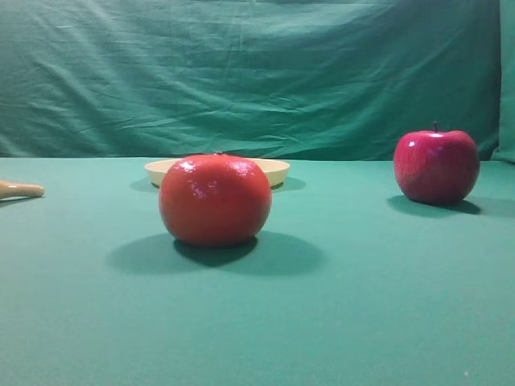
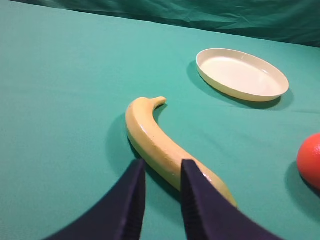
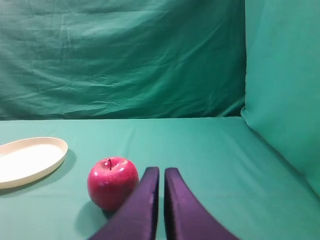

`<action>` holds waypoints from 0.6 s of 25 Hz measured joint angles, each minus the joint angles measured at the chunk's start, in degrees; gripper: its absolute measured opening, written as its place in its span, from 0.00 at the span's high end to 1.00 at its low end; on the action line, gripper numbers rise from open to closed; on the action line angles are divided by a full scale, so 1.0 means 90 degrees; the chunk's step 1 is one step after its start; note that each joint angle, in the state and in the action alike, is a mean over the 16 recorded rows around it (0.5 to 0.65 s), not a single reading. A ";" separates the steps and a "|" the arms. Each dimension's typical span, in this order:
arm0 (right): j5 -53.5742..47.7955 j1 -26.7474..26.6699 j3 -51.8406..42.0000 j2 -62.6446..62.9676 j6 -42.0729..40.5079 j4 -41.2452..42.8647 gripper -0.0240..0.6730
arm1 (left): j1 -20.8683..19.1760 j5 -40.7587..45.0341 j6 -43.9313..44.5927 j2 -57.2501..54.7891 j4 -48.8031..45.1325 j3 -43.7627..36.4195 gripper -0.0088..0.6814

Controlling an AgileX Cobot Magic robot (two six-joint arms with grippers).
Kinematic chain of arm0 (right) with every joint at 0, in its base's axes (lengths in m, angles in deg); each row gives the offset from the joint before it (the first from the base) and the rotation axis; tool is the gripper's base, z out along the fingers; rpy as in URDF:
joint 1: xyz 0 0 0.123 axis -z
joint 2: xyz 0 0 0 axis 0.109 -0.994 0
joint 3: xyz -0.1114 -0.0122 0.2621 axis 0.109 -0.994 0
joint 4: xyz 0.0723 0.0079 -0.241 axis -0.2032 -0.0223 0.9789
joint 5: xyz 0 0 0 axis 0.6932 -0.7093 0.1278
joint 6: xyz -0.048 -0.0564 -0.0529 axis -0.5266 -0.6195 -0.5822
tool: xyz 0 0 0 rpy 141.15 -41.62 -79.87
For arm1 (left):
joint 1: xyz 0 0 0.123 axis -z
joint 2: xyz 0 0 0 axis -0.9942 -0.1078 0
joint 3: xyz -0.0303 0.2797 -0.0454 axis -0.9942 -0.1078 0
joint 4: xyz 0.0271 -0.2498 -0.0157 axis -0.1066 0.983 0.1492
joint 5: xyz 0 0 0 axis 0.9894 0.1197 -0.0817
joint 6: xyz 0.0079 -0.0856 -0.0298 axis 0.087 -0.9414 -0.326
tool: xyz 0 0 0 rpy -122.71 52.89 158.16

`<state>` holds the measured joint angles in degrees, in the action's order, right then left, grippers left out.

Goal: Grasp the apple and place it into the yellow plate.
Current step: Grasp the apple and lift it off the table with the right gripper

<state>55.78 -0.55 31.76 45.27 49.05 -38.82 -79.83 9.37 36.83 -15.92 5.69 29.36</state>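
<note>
The dark crimson apple (image 1: pixel 436 166) with a short stem stands upright on the green table at the right. In the right wrist view the apple (image 3: pixel 112 182) sits just left of my right gripper (image 3: pixel 161 171), whose jaws are nearly together with nothing between them. The pale yellow plate (image 1: pixel 278 171) lies empty at the back middle, partly hidden by an orange-red fruit; it also shows in the wrist views (image 2: pixel 242 75) (image 3: pixel 27 160). My left gripper (image 2: pixel 163 164) hangs above a banana, jaws a little apart, holding nothing. Neither gripper shows in the exterior view.
A round orange-red stemless fruit (image 1: pixel 215 199) stands in the middle, in front of the plate; its edge shows in the left wrist view (image 2: pixel 310 160). A yellow banana (image 2: pixel 160 142) lies at the left, its tip (image 1: pixel 20 190) at the frame edge. A green cloth backdrop (image 1: pixel 257 72) closes the back and right.
</note>
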 joint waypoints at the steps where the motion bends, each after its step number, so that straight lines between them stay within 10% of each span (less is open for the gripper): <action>1: -0.0081 -0.0022 0.0144 -0.0246 -0.0019 -0.0001 0.97 | 0.0000 0.0000 0.0000 0.0000 0.0000 0.0000 0.76; 15: -0.1973 -0.0290 0.2467 -0.3638 -0.1162 -0.0019 0.97 | 0.0000 0.0000 0.0000 0.0000 0.0000 0.0000 0.76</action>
<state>38.03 -3.16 53.97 12.52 38.59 -39.00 -79.83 9.37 36.83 -15.92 5.69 29.36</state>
